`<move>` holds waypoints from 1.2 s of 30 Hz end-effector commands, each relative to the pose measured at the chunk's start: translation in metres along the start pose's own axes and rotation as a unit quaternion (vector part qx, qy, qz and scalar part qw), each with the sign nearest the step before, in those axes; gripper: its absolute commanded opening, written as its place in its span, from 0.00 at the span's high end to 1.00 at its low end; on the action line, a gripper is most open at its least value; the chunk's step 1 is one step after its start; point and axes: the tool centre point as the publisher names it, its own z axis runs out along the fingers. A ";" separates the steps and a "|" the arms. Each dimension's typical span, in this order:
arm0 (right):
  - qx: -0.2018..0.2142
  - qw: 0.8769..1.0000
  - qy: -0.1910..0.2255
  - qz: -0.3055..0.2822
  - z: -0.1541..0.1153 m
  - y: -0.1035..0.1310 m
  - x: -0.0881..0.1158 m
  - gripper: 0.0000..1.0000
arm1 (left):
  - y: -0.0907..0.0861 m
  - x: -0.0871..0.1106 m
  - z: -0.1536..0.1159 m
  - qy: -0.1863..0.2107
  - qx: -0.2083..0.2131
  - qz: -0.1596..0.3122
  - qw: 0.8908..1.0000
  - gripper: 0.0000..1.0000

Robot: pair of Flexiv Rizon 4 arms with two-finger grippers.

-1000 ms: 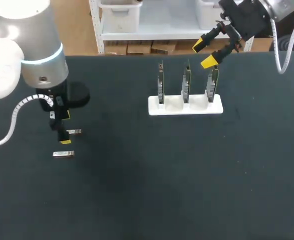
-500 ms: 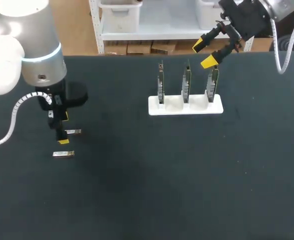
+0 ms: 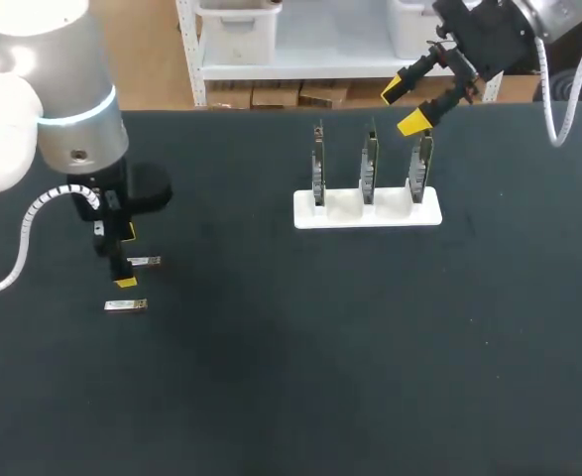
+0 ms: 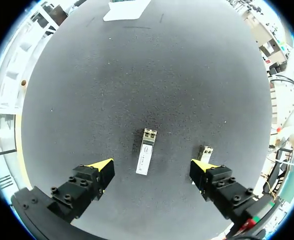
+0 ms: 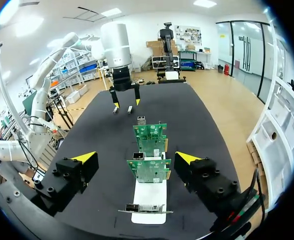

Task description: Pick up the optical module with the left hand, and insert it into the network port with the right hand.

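Two small silver optical modules lie on the black table at the left: one [image 3: 147, 261] [image 4: 146, 158] sits under and between my left gripper's open fingers, untouched. The other [image 3: 125, 305] [image 4: 205, 151] lies just beside one yellow fingertip [image 4: 203, 166], partly hidden by it. My left gripper [image 3: 127, 256] [image 4: 152, 167] hangs low over them, pointing down. A white holder [image 3: 367, 210] [image 5: 149, 197] carries three upright green boards [image 3: 369, 164] [image 5: 149, 137] with network ports. My right gripper [image 3: 409, 104] [image 5: 136, 159] is open and empty, above and behind the rightmost board.
The holder stands at the table's back middle. My left arm [image 5: 117, 50] shows far ahead in the right wrist view, beyond the boards. The table's far edge runs just behind the holder.
My left arm has shifted slightly to the left over the modules. The right arm and both grippers' openings are unchanged.
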 end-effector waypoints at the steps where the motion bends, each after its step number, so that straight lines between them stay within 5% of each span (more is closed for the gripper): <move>1: 0.001 1.000 0.000 0.000 0.000 0.001 0.000 0.00 | -0.005 0.005 0.000 -0.007 -0.005 0.000 1.000 0.00; 36: 0.001 1.000 0.000 0.000 0.000 0.001 0.000 0.00 | -0.002 -0.006 0.006 0.004 -0.026 0.015 1.000 0.00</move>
